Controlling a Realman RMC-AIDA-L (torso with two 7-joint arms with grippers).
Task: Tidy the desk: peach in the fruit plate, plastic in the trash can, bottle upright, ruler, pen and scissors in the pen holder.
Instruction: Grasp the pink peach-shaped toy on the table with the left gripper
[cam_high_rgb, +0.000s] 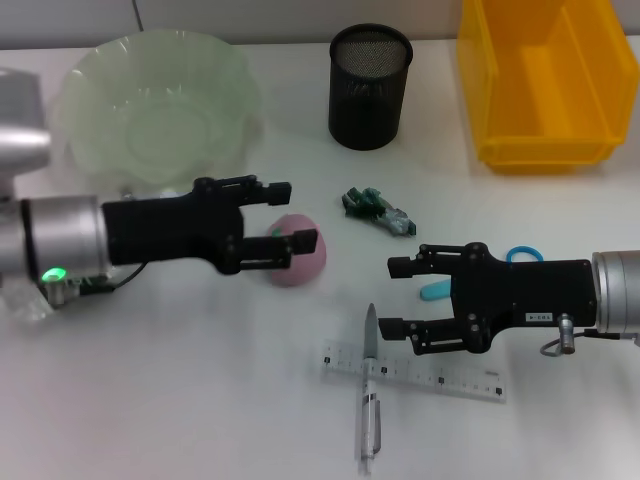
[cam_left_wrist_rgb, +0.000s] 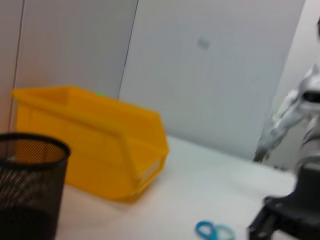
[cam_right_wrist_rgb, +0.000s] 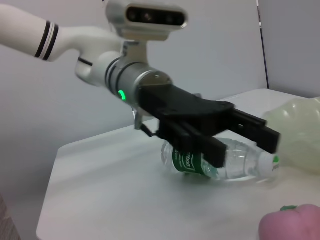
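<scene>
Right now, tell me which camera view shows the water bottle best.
The right wrist view: the water bottle lies on its side on the table, green label visible, partly behind the left pincer. The head view shows only a sliver of it under the left arm; the left wrist view shows none of it.

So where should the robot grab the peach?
Probably around its round middle, one of the jaws on each side. The peach sits on the table, and the left gripper is open and above it, one finger over the peach, so a sideways approach from lower down looks easiest. The little green stem is too small to hold.
</scene>
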